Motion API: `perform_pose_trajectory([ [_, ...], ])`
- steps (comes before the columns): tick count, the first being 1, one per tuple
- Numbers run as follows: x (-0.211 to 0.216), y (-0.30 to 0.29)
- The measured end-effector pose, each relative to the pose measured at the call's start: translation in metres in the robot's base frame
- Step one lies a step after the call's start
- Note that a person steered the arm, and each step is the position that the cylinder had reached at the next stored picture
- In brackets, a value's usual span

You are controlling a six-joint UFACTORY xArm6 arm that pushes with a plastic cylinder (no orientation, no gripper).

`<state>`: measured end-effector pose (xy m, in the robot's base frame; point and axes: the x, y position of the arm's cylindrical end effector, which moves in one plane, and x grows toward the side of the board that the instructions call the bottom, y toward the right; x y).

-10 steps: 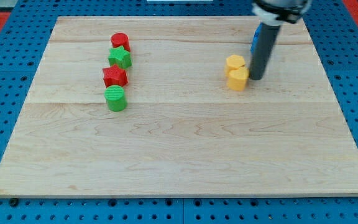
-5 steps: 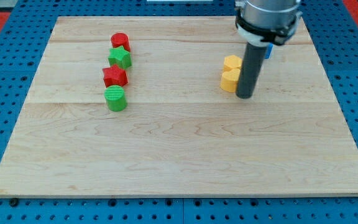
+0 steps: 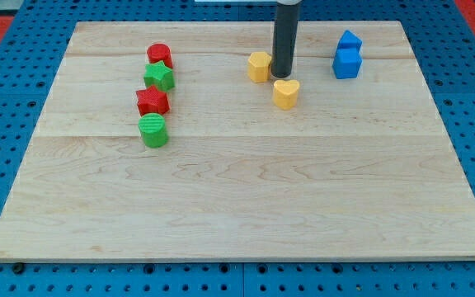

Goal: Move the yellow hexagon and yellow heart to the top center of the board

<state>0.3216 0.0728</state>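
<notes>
Since the earlier frames the two yellow blocks have slid toward the view's left and upward, and they are no longer stacked against each other. My tip has gone with them and is now standing between them. There is no claw on this arm, only the dark rod, so nothing is being gripped.

The yellow hexagon is lying just to the view's left of my tip, touching the rod or very nearly so. The yellow heart is sitting just below my tip, slightly toward the view's right, a small gap apart from the hexagon. Both are resting on the wooden surface near its top centre.

Two blue blocks are standing together at the view's upper right, well clear of the rod. At the view's left a column is running downward: a red block, a green star, a red star and a green cylinder.
</notes>
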Motion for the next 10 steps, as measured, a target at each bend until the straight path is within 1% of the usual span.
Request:
perform_pose_trajectory([
  [1, -0.001, -0.033],
  [2, -0.011, -0.076],
  [3, -0.031, -0.107],
  [4, -0.041, -0.145],
  [5, -0.063, -0.154],
  [6, -0.076, -0.097],
  [7, -0.047, -0.084],
  [8, -0.025, -0.016],
  [9, 0.005, 0.052],
  [10, 0.059, 0.087],
])
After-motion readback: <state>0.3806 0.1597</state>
